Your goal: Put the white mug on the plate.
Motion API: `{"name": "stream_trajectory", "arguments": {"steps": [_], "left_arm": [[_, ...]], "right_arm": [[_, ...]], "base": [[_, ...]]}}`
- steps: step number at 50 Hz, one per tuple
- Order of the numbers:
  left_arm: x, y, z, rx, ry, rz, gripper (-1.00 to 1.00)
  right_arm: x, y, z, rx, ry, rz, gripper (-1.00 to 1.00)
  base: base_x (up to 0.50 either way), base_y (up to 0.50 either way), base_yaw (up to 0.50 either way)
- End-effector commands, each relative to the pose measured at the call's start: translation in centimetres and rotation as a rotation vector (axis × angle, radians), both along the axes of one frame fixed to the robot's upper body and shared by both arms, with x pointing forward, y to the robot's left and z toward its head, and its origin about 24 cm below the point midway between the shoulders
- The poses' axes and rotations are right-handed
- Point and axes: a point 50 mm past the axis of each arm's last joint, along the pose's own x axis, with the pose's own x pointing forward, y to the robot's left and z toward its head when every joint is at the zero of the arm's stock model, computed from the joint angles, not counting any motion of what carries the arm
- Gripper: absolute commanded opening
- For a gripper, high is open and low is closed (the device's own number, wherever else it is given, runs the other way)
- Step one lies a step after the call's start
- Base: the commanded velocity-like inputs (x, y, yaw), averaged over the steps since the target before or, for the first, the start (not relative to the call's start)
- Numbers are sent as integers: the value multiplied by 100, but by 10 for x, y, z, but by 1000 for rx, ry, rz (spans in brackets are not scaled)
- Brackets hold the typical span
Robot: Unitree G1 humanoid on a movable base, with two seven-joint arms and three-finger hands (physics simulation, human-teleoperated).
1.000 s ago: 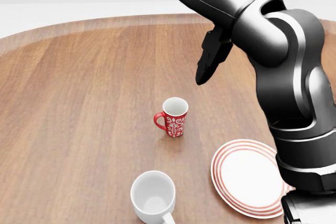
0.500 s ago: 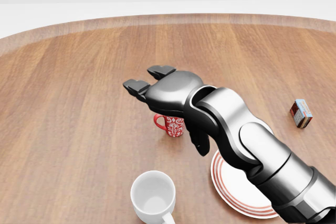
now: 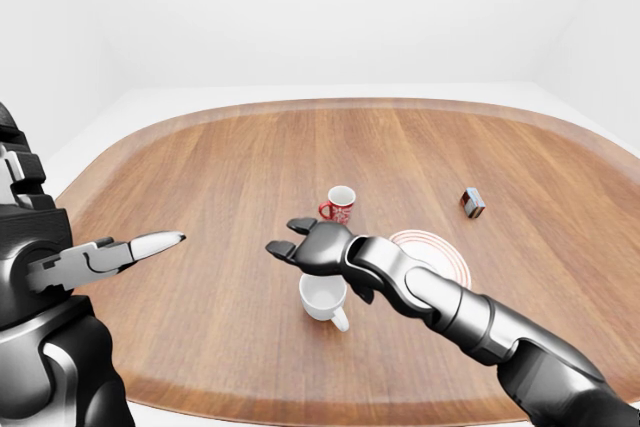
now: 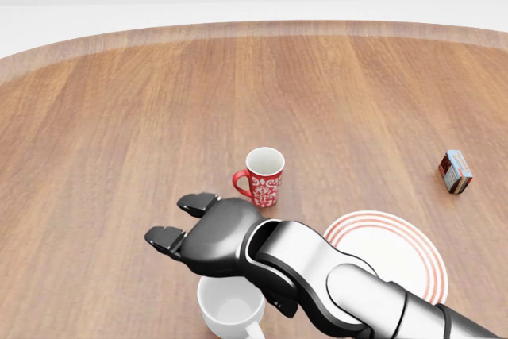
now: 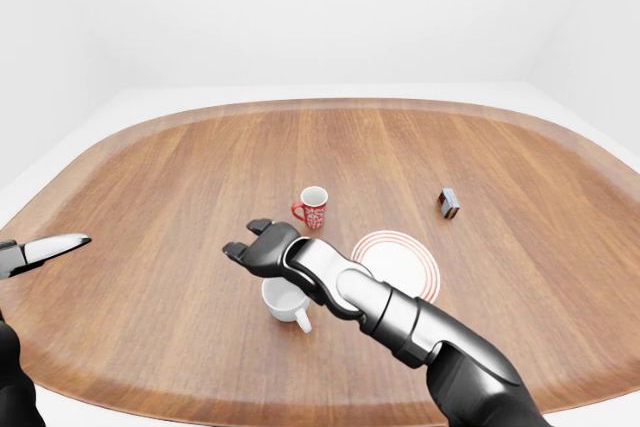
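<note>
Directly under the right hand (image 4: 208,245) sits the white mug (image 4: 231,309), upright on the wooden table (image 4: 103,156) with its mouth facing up and its handle pointing toward the bottom of the head view. The hand hovers palm-down over the mug's upper rim, its fingers (image 4: 168,237) spread and reaching left, closed on nothing; whether it touches the rim cannot be told. To the right of that hand, just beside the mug but apart from it, lies the plate (image 4: 413,260), white with red rings, partly covered by the right forearm. Above the hand in the head view stands a red mug (image 4: 263,176) with a white pattern, handle to the left. Well off to the right of the hand, a small box (image 4: 455,171) rests on the table. Far to the left in the left-eye view, the left hand (image 3: 105,255) is held over the table's edge, fingers extended and holding nothing.
</note>
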Motion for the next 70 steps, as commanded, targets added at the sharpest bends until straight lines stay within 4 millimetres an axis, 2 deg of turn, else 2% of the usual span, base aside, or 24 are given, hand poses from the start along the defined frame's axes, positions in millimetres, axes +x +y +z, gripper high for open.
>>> {"name": "stream_trajectory", "arguments": {"steps": [1, 10, 17, 25, 50, 70], "left_arm": [[0, 0, 0, -1, 1, 0, 100], [-1, 0, 2, 0, -8, 0, 100], [0, 1, 1, -2, -6, 1, 100], [0, 1, 1, -3, -5, 0, 100], [2, 1, -4, -8, 21, -1, 100], [1, 0, -2, -8, 10, -3, 100]], "right_arm": [[-15, 11, -13, -11, 30, 48, 100], [-14, 14, -21, -18, 43, 29, 100], [0, 9, -30, -12, 49, -85, 100], [-3, 14, -31, -11, 53, -75, 100], [3, 11, -54, -7, 102, -229, 100], [28, -4, -57, 20, 120, -452, 100]], "base": [[0, 0, 0], [0, 0, 0], [0, 0, 0], [0, 0, 0], [0, 0, 0], [0, 0, 0]]}}
